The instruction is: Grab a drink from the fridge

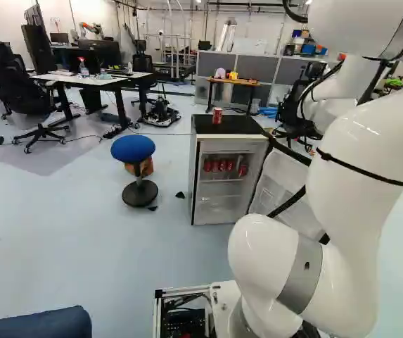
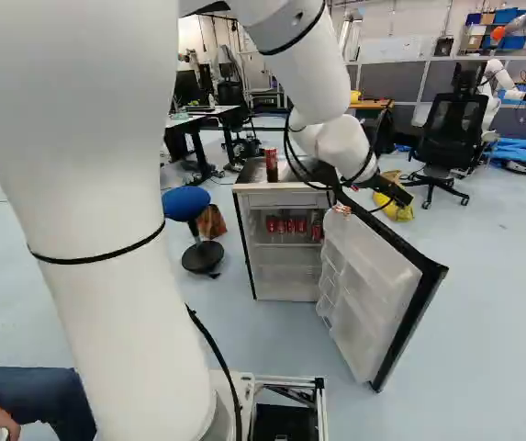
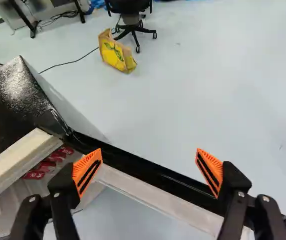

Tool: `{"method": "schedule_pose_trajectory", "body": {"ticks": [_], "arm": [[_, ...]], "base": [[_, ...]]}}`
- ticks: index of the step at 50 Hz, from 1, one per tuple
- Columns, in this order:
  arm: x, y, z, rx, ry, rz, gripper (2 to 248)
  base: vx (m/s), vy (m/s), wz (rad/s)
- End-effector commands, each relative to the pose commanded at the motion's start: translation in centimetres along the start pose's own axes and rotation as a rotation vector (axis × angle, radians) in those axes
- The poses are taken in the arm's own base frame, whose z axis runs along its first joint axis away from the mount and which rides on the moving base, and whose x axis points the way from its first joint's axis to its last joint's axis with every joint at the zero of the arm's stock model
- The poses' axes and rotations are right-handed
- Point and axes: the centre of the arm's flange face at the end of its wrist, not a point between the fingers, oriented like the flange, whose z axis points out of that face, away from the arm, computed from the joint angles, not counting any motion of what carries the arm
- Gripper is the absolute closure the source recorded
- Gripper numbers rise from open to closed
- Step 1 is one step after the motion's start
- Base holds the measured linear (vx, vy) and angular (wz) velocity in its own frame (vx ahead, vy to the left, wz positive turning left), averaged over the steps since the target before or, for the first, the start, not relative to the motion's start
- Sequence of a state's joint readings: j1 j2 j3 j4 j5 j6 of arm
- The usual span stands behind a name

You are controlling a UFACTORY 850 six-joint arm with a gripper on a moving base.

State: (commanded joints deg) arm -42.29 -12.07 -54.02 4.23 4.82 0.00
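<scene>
The gripper [image 2: 391,191] is above the open door [image 2: 368,276] of the small fridge [image 2: 285,283] in the right base view. In the wrist view the gripper [image 3: 148,172] stands open with nothing between its pads; the black-edged top of the door [image 3: 155,178] runs below and across the gap between them. Several red cans [image 2: 292,225] stand on the fridge's upper shelf; part of them shows beside one finger in the wrist view as red cans [image 3: 42,165]. Another red can [image 1: 216,115] stands upright on the fridge's black top [image 1: 240,125].
A blue stool [image 1: 133,148] stands beside the fridge. A yellow bag [image 3: 117,51] lies on the floor beyond the door, near an office chair [image 2: 448,133]. Another robot [image 2: 501,78] is at the back. A seated person's leg [image 2: 38,395] is close beside the base.
</scene>
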Motion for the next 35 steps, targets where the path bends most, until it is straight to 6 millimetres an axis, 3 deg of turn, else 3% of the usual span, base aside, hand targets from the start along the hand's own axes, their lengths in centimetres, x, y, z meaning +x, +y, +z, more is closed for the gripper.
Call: {"method": "schedule_pose_trajectory", "body": {"ticks": [35], "arm": [[2.3,4.1,3.5,-0.052,-0.086,0.13,3]], "base": [[0.0,0.0,0.0]]}}
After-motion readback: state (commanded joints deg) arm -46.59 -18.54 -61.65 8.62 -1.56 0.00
